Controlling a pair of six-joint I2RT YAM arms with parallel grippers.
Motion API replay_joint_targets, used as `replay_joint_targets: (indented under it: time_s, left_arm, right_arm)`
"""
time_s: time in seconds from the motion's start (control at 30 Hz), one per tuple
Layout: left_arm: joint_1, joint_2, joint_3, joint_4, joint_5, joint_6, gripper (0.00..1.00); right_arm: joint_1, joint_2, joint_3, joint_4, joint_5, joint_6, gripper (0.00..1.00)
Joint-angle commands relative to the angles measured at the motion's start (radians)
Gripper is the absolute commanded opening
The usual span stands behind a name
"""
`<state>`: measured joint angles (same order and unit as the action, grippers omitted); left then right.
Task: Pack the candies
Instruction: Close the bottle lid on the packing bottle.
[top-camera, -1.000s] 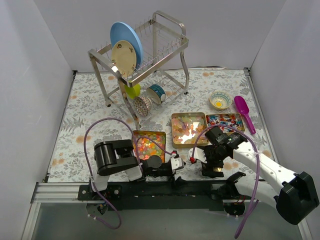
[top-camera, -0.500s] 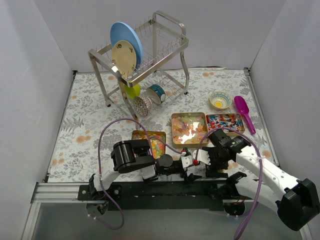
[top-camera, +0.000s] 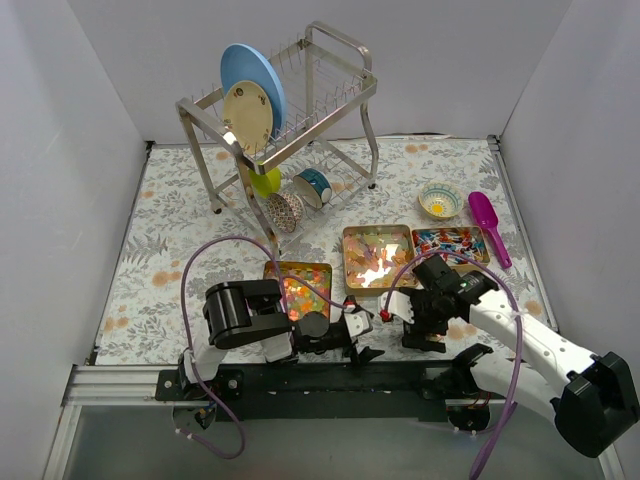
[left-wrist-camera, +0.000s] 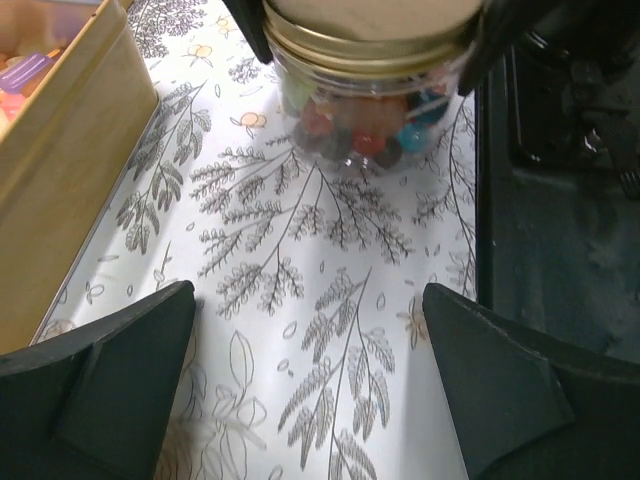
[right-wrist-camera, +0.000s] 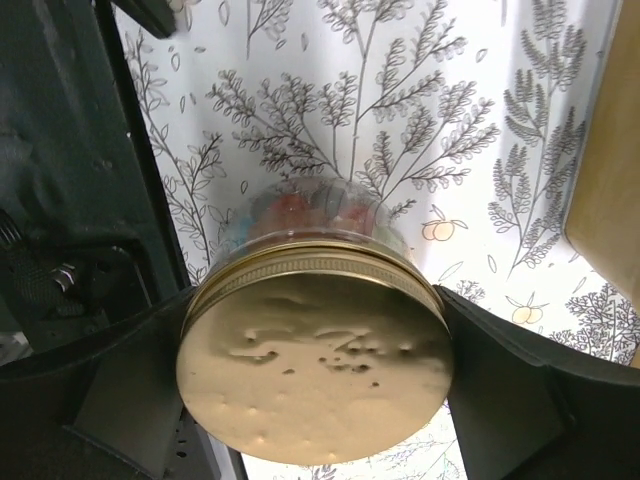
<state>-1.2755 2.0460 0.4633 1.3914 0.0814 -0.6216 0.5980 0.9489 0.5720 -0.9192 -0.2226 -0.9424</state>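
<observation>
Along the near edge of the tabletop, close to the black base rail, is where trouble looks likeliest. Most of the candies lie further back in three open tins, while a share sits in a clear jar standing upright on the tabletop under a gold lid. The right end effector straddles that lid from above, jaws spread wide apart and close against its rim; I would not call it a firm hold. With so little room to spare, any sideways drift or tilt of that arm could shove the jar, tip it, or skid it toward the rail. The left end effector, jaws apart and empty, points low at the jar's side; a push from it with nothing bracing the far side might topple the jar. Should the lid be only resting and not screwed down, a lift by the lid could leave the jar behind or scatter small sweets across the tabletop.
</observation>
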Motion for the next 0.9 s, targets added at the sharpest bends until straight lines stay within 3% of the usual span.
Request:
replay_joint_targets:
  time_s: [0.0,0.37,0.87]
  left_arm:
    - [0.005,-0.058,-0.057,0.446,0.026,0.057,0.98]
    - [-0.001,-0.113,-0.104,0.446,0.038,0.082,0.98]
    - [-0.001,-0.193,-0.195,0.448,0.078,0.111,0.98]
  right_arm:
    - [0.003,0.017,0.068,0.054,-0.032,0.086,0.98]
    - [0.002,0.057,0.114,0.014,-0.023,0.152,0.98]
    - [0.009,0.142,0.138,0.057,-0.11,0.097,0.98]
